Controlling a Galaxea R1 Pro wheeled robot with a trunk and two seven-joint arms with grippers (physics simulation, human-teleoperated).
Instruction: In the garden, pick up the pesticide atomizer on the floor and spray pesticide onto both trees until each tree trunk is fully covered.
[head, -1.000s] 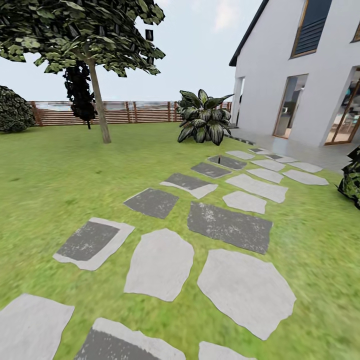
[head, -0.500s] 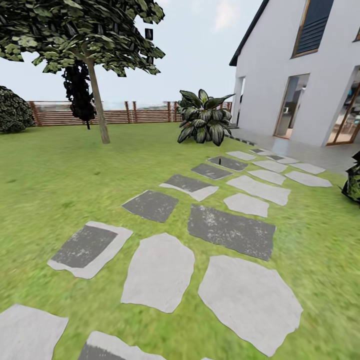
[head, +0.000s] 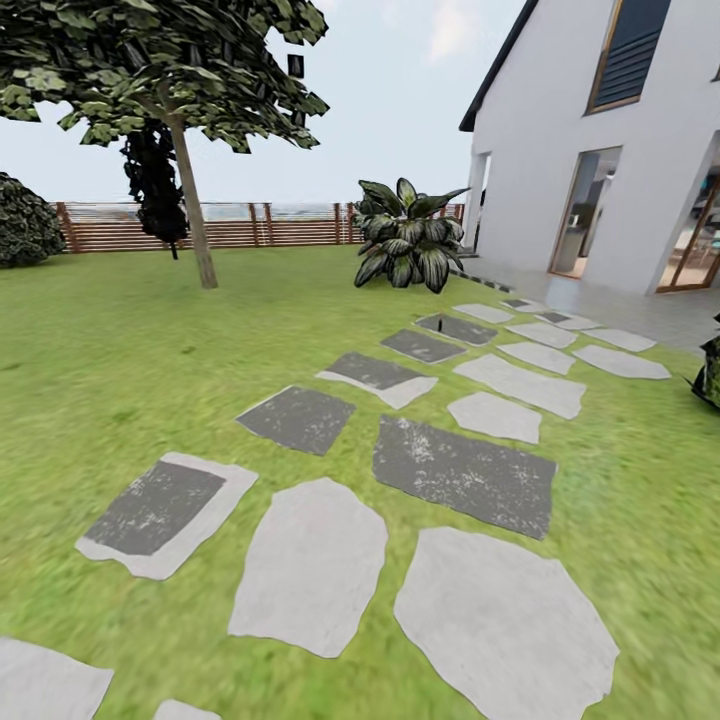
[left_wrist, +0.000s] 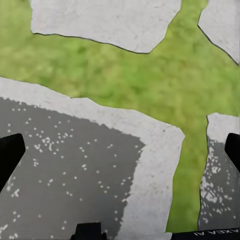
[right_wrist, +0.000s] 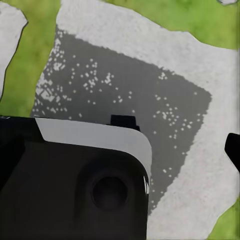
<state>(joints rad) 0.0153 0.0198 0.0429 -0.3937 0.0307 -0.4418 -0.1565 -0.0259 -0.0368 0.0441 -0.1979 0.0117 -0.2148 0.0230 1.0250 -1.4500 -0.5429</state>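
Tree stood upper left, trunk rising from lawn before fence; stepping stones ran centre toward house. Left pincer released; right pincer state untellable.

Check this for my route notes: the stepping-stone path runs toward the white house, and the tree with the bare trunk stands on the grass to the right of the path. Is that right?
One detail is wrong. In the head view the tree stands on the grass to the left of the stepping-stone path, not the right. The path does run toward the white house.
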